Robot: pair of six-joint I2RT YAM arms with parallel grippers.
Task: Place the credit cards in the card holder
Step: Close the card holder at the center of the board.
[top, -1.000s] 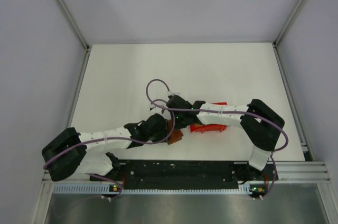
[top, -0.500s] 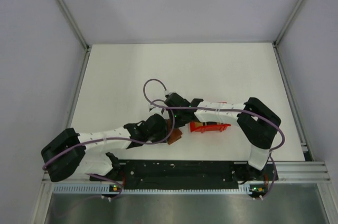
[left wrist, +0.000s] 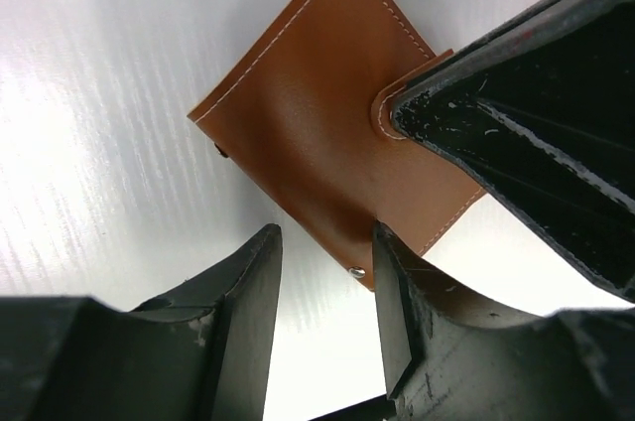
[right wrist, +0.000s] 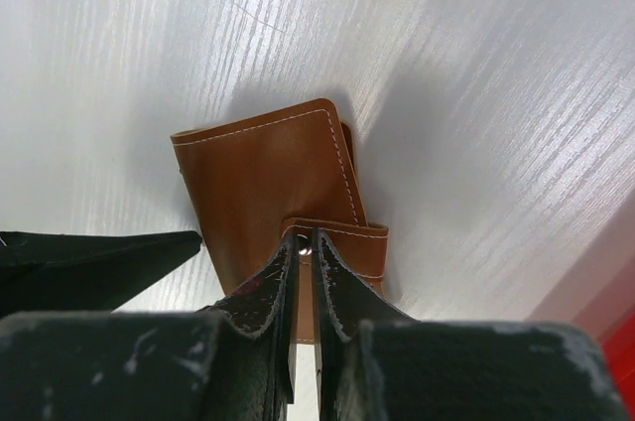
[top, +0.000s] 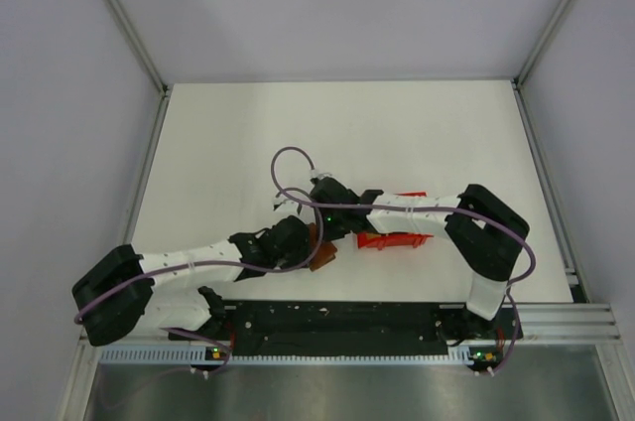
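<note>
The card holder (top: 325, 255) is a brown folded wallet lying flat on the white table between both arms; it also fills the left wrist view (left wrist: 308, 123) and the right wrist view (right wrist: 258, 183). My right gripper (right wrist: 307, 238) is shut on the holder's strap tab, right at its shiny snap, with brown leather showing in the thin slit between the fingers. From the near side, my left gripper (left wrist: 325, 237) stands open at the holder's near corner, its right finger (left wrist: 397, 282) touching the edge. The credit cards are hidden.
A small red open box (top: 399, 239) sits just right of the holder, partly under the right forearm; its edge shows red in the right wrist view (right wrist: 620, 342). The purple cable (top: 288, 168) loops above the grippers. The black base rail (top: 337, 317) runs along the near edge.
The right arm has shifted a little left and its jaws have narrowed onto the strap tab. The left arm's elbow has dropped back and its gripper has edged open slightly.
</note>
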